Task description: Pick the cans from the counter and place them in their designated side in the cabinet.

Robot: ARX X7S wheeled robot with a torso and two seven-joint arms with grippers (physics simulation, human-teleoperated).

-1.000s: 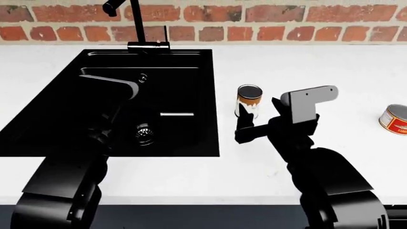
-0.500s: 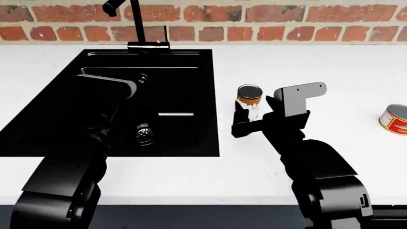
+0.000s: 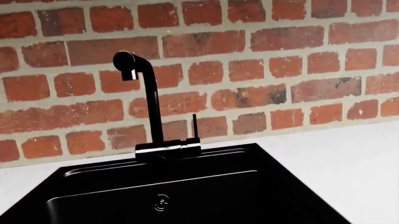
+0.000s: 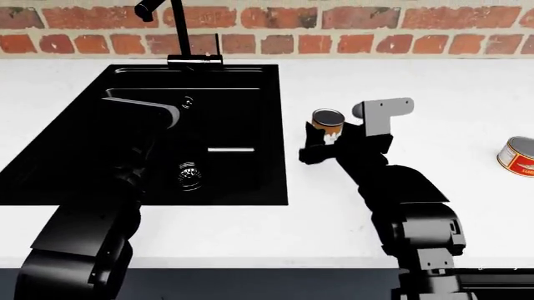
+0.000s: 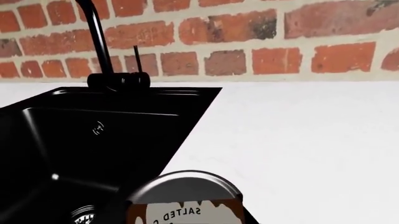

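The taller can (image 4: 328, 120), with a white and brown label, stands on the white counter (image 4: 434, 81) just right of the black sink (image 4: 234, 175). My right gripper (image 4: 327, 137) is open, with one black finger (image 4: 311, 145) on each side of the can. In the right wrist view the can (image 5: 184, 200) fills the space between the jaws and reads "SALTED". The squat red can (image 4: 517, 156) stands at the counter's far right. My left arm (image 4: 137, 125) hangs over the sink; its fingers are lost against the black basin.
The black tap (image 4: 177, 31) rises behind the sink against the red brick wall (image 4: 376, 19); it also shows in the left wrist view (image 3: 149, 107). The sink drain (image 4: 189, 175) is just right of my left arm. No cabinet is in view.
My right gripper has moved forward and left, and its fingers now stand around the taller can. The left arm and the red can have not moved.
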